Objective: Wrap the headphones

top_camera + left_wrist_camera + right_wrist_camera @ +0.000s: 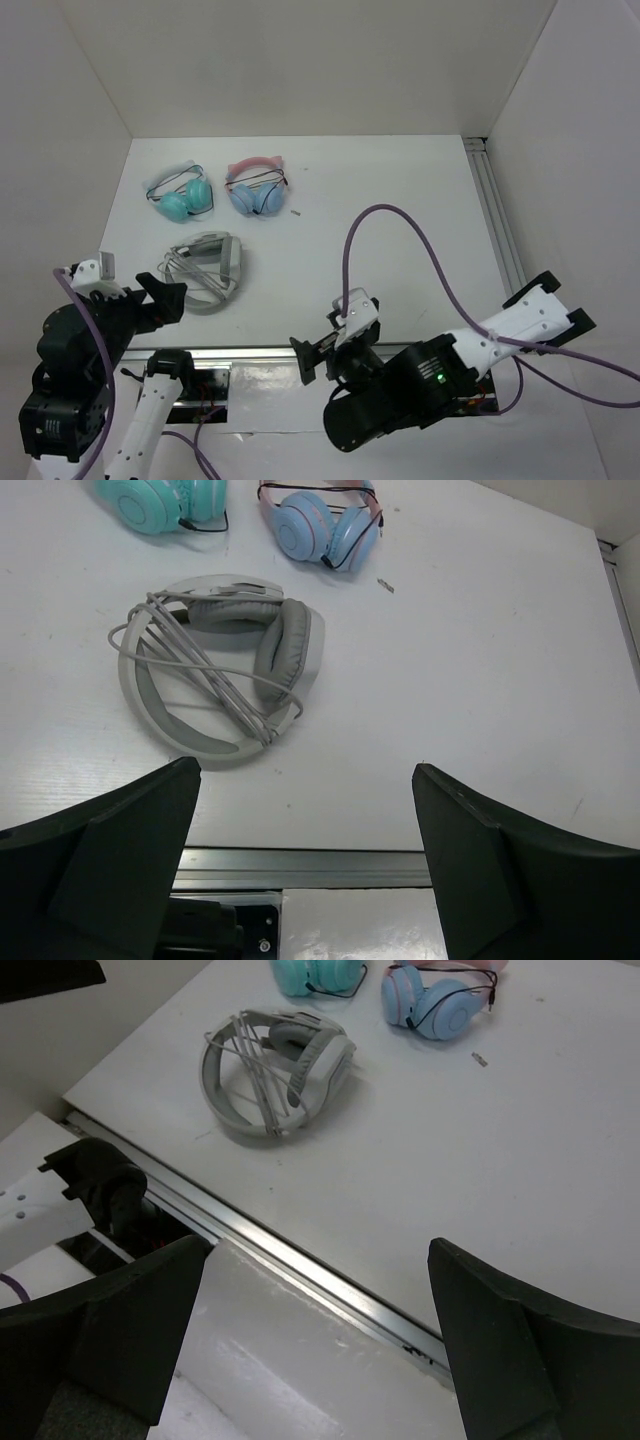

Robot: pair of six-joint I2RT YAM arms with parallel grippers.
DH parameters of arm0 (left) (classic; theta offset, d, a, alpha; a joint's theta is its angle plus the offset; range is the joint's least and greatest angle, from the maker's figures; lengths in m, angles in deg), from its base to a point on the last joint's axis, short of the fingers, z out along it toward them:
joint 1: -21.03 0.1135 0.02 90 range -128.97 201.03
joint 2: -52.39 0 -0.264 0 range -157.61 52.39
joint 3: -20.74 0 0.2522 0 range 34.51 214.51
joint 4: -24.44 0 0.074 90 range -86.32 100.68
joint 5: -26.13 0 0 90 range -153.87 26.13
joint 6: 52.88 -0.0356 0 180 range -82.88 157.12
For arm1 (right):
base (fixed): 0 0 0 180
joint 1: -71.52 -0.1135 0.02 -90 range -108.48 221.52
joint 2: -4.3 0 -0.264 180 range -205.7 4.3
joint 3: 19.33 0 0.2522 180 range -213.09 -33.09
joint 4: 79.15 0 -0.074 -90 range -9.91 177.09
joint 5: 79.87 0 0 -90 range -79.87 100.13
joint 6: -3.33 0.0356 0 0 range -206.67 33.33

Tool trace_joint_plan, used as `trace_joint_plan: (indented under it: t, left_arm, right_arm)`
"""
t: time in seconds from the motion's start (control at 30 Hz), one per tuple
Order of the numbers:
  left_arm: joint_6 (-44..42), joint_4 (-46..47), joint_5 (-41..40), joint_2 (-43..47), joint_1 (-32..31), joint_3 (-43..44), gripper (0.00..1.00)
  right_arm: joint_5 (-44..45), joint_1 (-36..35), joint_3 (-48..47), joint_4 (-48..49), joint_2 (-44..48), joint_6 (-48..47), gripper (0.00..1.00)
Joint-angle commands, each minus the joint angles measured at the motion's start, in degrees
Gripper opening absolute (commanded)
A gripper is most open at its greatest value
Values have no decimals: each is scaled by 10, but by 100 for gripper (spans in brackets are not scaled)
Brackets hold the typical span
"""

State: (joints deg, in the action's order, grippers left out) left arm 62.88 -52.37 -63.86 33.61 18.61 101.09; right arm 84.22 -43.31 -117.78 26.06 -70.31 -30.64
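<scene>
3 pairs of headphones lie on the white table [400,180]: 1 teal pair [182,197] and 1 pink-and-blue cat-ear pair [255,190] side by side in the upper left of the top view, and the white-and-grey headphones [205,272] below them, nearer the bottom edge. 1 small dark speck [296,212] sits just right of the cat-ear pair. There are 2 arms, each with 1 gripper.

The left gripper [162,298] hangs at the lower left of the top view, just left of the headphones and apart from them. The right gripper [310,358] is at the bottom centre, over the aluminium rail [260,352], with the headphones well to its upper left.

In the left wrist view the left gripper [305,770] has its 2 fingers spread wide at the bottom corners, released, and the headphones [220,665] lie flat above and left of centre, clear of both fingers. This view shows the thin grey cable [200,670] clearly: several strands cross the hoop of the headband, and 1 loop bulges out on the left. The ear cups are folded inward.

In the right wrist view the right gripper [318,1250] is likewise spread and released, and the headphones [275,1070] sit in the upper left, well apart from it. Only the top view shows the purple cable [400,230] arching over the right arm.
</scene>
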Motion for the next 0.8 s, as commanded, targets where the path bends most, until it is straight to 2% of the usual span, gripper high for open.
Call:
trace_joint_plan:
  t: [0.0, 0.23, 0.43, 0.53, 0.6, 0.67, 0.7, 0.73, 0.77]
  left_arm:
    - [8, -8, -26, 4, -2, 19, 100]
    - [37, -30, -81, 9, -2, 35, 99]
    - [37, -30, -75, 9, -2, 29, 99]
    - [37, -30, -85, 9, -2, 29, 100]
    - [37, -30, -85, 9, -2, 29, 100]
    - [37, -30, -85, 9, -2, 29, 100]
    - [37, -24, -85, 9, -2, 24, 100]
    - [37, -24, -78, 9, -2, 24, 100]
    - [37, -24, -78, 9, -2, 18, 100]
  right_arm:
    - [39, -1, -47, -129, -42, 106, 100]
    - [44, -1, -32, -136, -8, 129, 100]
    - [44, -1, 12, -67, 54, 68, 100]
    - [50, -1, 6, -142, 48, 133, 100]
    - [50, -1, 6, -142, 67, 109, 100]
    - [50, 28, 20, -142, 96, 95, 100]
    - [61, 66, 20, -137, 125, 58, 100]
    - [61, 85, 29, -68, 141, -1, 100]
    - [55, 102, 46, 24, 161, -107, 100]
